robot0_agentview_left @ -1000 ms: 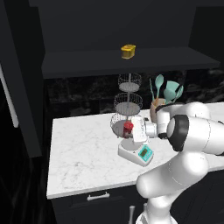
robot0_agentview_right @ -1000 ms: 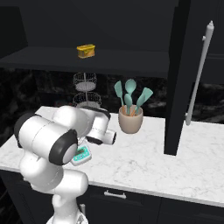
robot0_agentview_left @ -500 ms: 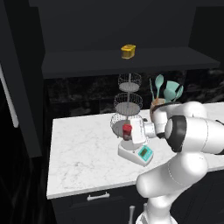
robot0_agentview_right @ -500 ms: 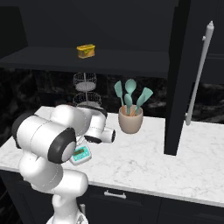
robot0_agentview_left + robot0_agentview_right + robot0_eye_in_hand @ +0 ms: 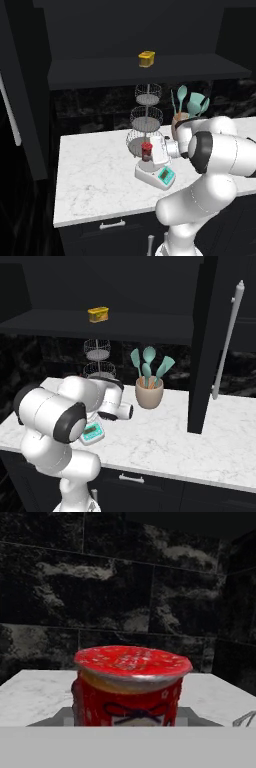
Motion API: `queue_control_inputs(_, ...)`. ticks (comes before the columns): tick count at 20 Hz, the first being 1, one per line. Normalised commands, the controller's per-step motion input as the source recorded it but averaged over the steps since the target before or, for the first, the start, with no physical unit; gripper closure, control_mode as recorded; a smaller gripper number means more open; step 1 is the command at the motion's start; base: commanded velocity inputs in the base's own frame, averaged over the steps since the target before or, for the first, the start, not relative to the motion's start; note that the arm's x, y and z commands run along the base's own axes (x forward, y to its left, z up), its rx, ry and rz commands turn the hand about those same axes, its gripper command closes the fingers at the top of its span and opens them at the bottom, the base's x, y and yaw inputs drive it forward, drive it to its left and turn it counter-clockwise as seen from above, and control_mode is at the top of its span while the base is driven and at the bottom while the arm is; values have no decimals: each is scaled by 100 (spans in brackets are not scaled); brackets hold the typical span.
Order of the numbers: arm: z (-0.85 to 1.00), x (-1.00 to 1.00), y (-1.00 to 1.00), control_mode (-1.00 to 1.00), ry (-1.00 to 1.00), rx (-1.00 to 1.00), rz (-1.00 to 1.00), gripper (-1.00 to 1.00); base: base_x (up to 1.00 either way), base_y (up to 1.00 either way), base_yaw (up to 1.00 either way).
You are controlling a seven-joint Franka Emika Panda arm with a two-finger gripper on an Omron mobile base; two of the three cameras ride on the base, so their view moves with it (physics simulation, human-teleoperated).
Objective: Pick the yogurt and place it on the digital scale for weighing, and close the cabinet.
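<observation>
In the hand view the yogurt [image 5: 131, 687] is very close to the camera, a small red cup with a wider rim and a red foil lid, standing upright. Under it shows a grey flat surface, and behind it are the white marble counter [image 5: 30, 689] and a dark stone wall [image 5: 125, 592]. The fingers can be seen in this view, and the gripper [image 5: 150, 151] is closed on the yogurt, as the left base view shows the red cup at the end of the white hand. In that view the yogurt is just above the round plate of the digital scale [image 5: 156, 174]; if it already touches the plate, I cannot tell. The scale is a low white device with a teal display panel [image 5: 93, 431] at its near corner, and it lies on the counter in front of the tiered wire basket stand [image 5: 145, 121]. To the right of the stand there is a beige pot [image 5: 149, 393] with teal utensils [image 5: 149, 363]. Higher, a yellow container [image 5: 146, 58] stands on the dark shelf [image 5: 100, 70]. The cabinet [image 5: 212, 341] is open: its black door with the long silver handle [image 5: 228, 338] stands out over the counter on the right side.
</observation>
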Motion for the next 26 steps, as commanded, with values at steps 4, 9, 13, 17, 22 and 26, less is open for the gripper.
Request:
queue_control_inputs(4, -6, -14, -2, -100, 0, 0, 0, 100, 0, 0, 0)
queue_control_inputs(9, -16, 2, -5, -100, 1, 0, 0, 100, 0, 0, 0)
queue_control_inputs(13, -2, -29, -15, -100, 3, 0, 0, 100, 0, 0, 0)
queue_control_inputs(17, -2, -3, 0, -100, 2, 0, 0, 100, 0, 0, 0)
queue_control_inputs(22, 0, -17, 4, -100, 2, 0, 0, 100, 0, 0, 0)
queue_control_inputs(26, 0, -12, 5, -100, 4, 0, 0, 100, 0, 0, 0)
